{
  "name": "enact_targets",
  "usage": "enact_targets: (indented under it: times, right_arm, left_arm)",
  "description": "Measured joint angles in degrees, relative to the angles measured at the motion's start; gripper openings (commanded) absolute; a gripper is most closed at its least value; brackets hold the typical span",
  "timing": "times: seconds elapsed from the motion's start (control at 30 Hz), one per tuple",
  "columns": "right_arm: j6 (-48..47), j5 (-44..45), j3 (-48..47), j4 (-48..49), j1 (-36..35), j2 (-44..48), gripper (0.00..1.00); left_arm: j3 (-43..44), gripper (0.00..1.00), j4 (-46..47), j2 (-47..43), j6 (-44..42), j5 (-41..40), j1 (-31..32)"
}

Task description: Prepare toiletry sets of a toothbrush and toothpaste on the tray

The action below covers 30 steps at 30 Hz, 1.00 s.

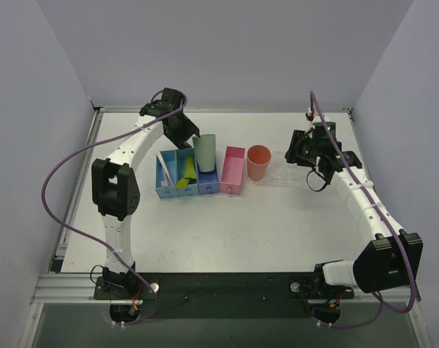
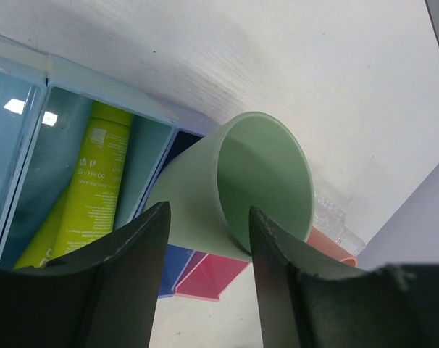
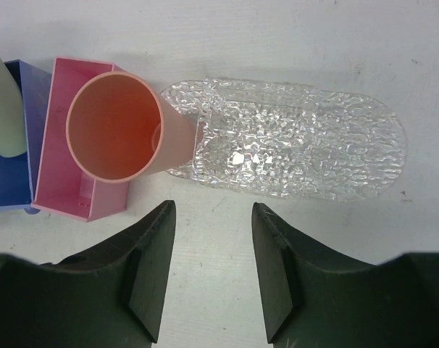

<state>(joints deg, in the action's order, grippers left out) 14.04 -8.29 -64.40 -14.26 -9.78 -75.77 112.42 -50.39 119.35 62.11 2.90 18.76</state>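
Observation:
The white toothbrush [image 1: 162, 167] leans in the left compartment of the blue bins [image 1: 180, 193]. A lime-yellow toothpaste [image 1: 184, 174] [image 2: 96, 174] lies in the middle one. The clear bumpy tray [image 1: 292, 172] [image 3: 299, 138] lies at the right, with an orange cup [image 1: 258, 161] [image 3: 114, 127] on its left end. My left gripper [image 1: 190, 139] [image 2: 208, 210] is open beside a green cup [image 1: 204, 152] [image 2: 263, 174], which shows just past the fingertips; I cannot tell if they touch it. My right gripper [image 1: 304, 156] [image 3: 212, 206] hangs open over bare table on the tray's near side, holding nothing.
The green cup stands at the right compartment of the blue bins. A pink box [image 1: 232, 172] [image 3: 56, 167] stands between the bins and the orange cup. Walls close the table off at the back and on both sides.

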Motion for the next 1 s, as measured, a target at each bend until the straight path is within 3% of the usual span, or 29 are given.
enact_targets:
  times: [0.13,0.23,0.5,0.83,1.0]
  right_arm:
    - [0.00,-0.11,0.63,0.13,0.00,0.04,0.42]
    - [0.00,-0.11,1.05,0.17,0.00,0.09,0.42]
    - [0.00,-0.13,1.20,0.28,0.00,0.09,0.42]
    - [0.00,-0.39,1.20,0.28,0.00,0.09,0.42]
    - [0.00,-0.72,1.20,0.28,0.00,0.09,0.42]
  left_arm:
    - [0.79,0.47,-0.59,0.72,-0.46,1.01,-0.35]
    - [1.01,0.30,-0.94,0.74,-0.83,1.73,-0.50]
    - [0.96,0.22,-1.95,0.72,-1.88,2.54,-0.52]
    - [-0.44,0.01,-2.47,-0.87,-4.26,2.71,-0.26]
    - [-0.46,0.00,-4.11,-2.60,-5.88,2.05,0.11]
